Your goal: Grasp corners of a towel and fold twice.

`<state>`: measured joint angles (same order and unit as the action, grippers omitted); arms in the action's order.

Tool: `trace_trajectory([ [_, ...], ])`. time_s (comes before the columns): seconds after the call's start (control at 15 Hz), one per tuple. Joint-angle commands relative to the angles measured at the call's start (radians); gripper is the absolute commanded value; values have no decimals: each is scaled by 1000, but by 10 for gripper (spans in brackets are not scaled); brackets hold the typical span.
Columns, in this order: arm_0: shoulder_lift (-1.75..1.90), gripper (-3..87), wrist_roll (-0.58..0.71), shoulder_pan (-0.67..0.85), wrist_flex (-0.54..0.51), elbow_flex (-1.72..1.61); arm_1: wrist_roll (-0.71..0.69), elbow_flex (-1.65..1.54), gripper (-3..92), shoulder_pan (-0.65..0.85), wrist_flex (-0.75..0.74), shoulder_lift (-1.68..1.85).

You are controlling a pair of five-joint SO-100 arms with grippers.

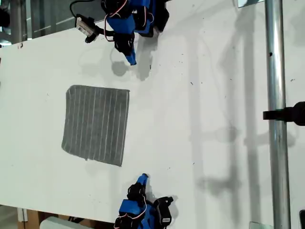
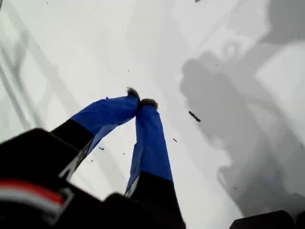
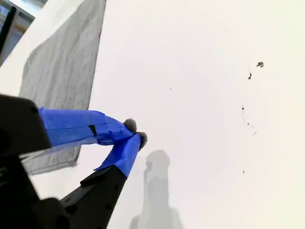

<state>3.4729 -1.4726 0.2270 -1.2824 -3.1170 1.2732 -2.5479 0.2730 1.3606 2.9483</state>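
1. Hidden/cut off: in the second wrist view the towel (image 3: 66,71) is cut by the frame edge at its far end. One blue finger (image 3: 76,126) crosses in front of its near part, so I only see part of the cloth there.
2. First wrist view has no towel, only white table (image 2: 71,38), specks and big grey shadows (image 2: 224,105) beyond the tips. Can't make out what casts them.
3. Can't match either wrist cam to an arm in the exterior view. There, one arm (image 1: 128,28) and the other arm (image 1: 138,205) are both cropped at the frame edges.
4. My first gripper (image 2: 141,101): clenched, dark tips meeting, nothing between them, over bare table.
5. My second gripper (image 3: 136,132): also clenched on nothing, tips touching. The towel lies flat off to the side of its fingers, apart from the tips, with no contact. Its own shadow sits on the table just under the tips.
6. Exterior view: the towel is spread flat btwn the two arms' tips and offset to one side of both, touching neither.
7. Counts: 1 towel, with all 4 corners (image 1: 127,90) showing in the exterior view; 2 arms; 2 grippers; 1 metal pole (image 1: 276,119) with 1 black clamp (image 1: 290,113), well away from both grippers.
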Motion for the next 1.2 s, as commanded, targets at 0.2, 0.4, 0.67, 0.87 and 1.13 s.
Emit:
trace_trajectory([
  [0.2,5,-29,-20,-3,-5,-3,-497,607,-3,147,-44,-640],
  [0.4,5,-29,-20,-8,-5,-3,-758,966,-3,229,25,-1008],
  [0.67,5,-29,-25,-11,-5,-3,-910,1042,269,318,9,-1097],
  [0.87,5,-29,-23,-8,-5,-3,-1019,1012,385,344,25,-1137],
  [1.13,5,-29,-28,-11,-5,-3,-1037,994,376,305,9,-1203],
])
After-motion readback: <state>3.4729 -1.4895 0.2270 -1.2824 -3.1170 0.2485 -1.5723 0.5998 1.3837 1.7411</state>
